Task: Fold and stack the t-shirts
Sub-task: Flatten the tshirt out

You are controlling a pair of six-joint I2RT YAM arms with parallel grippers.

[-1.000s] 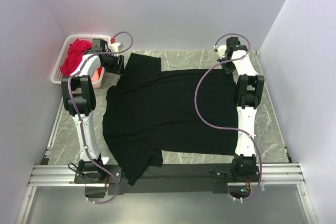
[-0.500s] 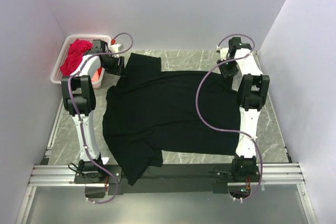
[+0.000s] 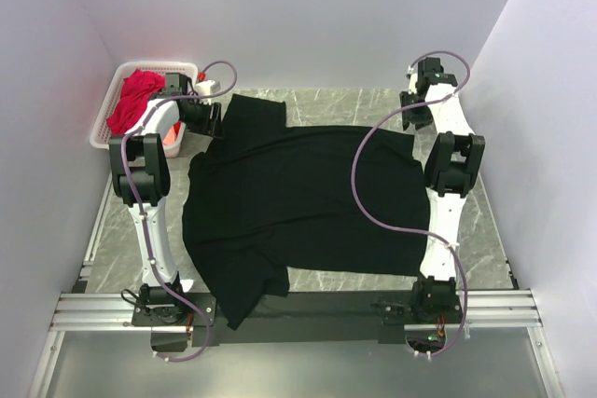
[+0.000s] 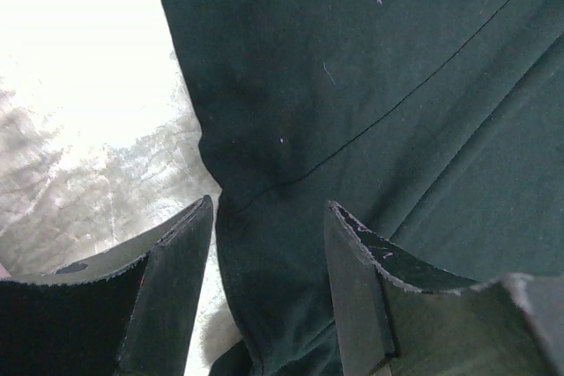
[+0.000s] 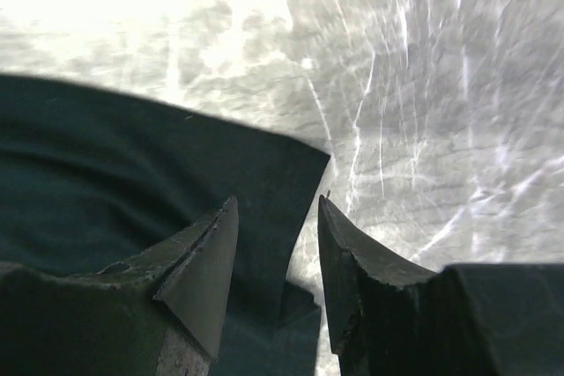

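Starting at the near edge: the two arms are bolted there, and the big plain black cotton t-shirt (image 3: 298,202) is spread pretty much flat across the grey marble-look table (image 3: 485,221) between them. One of its sleeves pokes out over the near edge, just beside the left arm's base. The body of the shirt fills most of the middle, with the other sleeve sticking out toward the far left. Further back, the left end effector (image 4: 269,217) hovers right over that far-left part of the shirt, fingers spread fairly wide. The wrist view shows black cloth and a seam line lying flat under the gap, nothing pinched. Over on the far right, the right end effector (image 5: 278,213) sits just above the shirt's far right corner, jaws apart too. The corner is under the gap and bare table is beyond it, so it's not holding anything. Way back in the far left corner there's a white plastic lattice basket (image 3: 101,114) with a crumpled crimson red t-shirt (image 3: 133,98) in it, and a bit of salmon pink cloth (image 3: 171,135) showing behind the left arm.
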